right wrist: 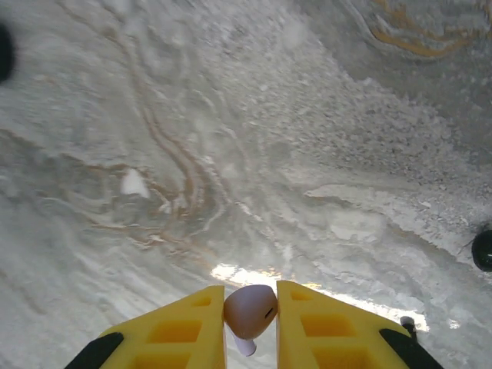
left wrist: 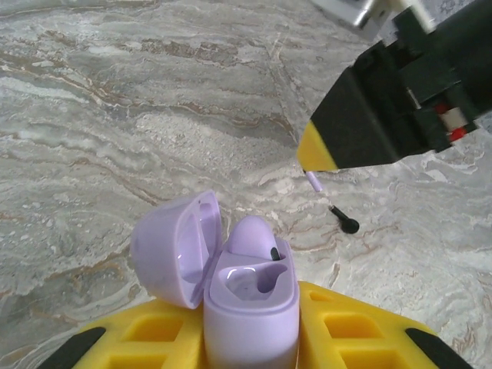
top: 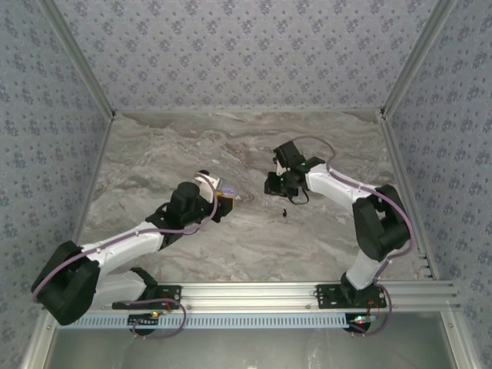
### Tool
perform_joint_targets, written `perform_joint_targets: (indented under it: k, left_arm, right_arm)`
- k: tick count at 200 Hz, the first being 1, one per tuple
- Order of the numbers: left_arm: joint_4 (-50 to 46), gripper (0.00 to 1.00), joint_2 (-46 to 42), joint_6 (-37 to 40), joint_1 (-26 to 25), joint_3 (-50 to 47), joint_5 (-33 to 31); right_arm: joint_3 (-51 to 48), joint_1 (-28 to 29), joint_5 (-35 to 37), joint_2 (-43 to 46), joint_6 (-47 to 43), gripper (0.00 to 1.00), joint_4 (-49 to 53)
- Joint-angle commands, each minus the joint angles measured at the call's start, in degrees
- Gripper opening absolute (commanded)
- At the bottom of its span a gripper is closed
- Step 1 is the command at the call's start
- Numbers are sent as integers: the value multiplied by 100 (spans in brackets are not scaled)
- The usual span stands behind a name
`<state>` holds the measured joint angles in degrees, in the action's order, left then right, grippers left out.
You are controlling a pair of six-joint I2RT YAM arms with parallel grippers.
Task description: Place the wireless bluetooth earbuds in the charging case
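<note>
My left gripper [left wrist: 246, 306] is shut on the lilac charging case [left wrist: 250, 307], which stands upright with its lid [left wrist: 173, 250] swung open to the left. One lilac earbud [left wrist: 252, 233] sits in the case's far slot, and the near slot [left wrist: 250, 283] is hollow. In the top view the case [top: 226, 187] is at table centre-left in the left gripper [top: 224, 198]. My right gripper [right wrist: 250, 292] is shut on a second lilac earbud [right wrist: 250, 311], stem pointing down. It hovers above the table to the right of the case [top: 275, 184], and the stem [left wrist: 314, 181] hangs below its yellow fingertip [left wrist: 315, 154].
A small black stemmed piece [left wrist: 346, 221] lies on the marble table [top: 184, 146] near the right gripper, also a dark speck from above [top: 285, 211]. A round black object [right wrist: 483, 250] sits at the right wrist view's right edge. Patterned walls enclose the table.
</note>
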<state>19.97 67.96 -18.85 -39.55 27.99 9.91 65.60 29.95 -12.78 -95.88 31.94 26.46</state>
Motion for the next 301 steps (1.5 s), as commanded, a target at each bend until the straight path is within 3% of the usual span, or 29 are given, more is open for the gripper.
perform_joint_targets:
  k: [1,100,301]
  left_arm:
    - [1018,28,181,-93,-41,-42,207]
    - [2432,29,928,-198,-66,99,800]
    - [2978,28,1203,-550,-364,743,875]
  right_arm:
    - [-107,-56,-265,529,101,21,-408]
    - [-138,65,-680,1621,68,21,-1204]
    - [94,639,-630,2046,-233,22,-1549]
